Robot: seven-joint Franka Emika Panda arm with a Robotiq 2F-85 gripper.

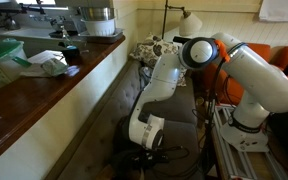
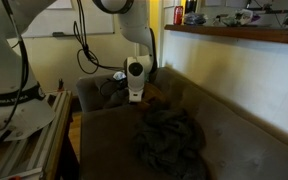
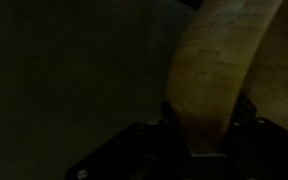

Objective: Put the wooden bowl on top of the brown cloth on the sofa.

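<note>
your gripper (image 3: 206,118) fingers (image 3: 246,115) are clamping the wooden bowl (image 3: 224,60); you are holding it low over the sofa (image 2: 239,130), apart from the brown cloth (image 2: 169,140).

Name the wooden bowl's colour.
The wooden bowl is pale yellowish tan, best seen in the wrist view.

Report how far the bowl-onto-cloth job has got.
Done: in the wrist view the gripper appears closed on the rim of the wooden bowl. In hand: that grip, held low over the sofa. Left: carrying the bowl to the brown cloth, which lies apart with nothing on it, and releasing.
</note>
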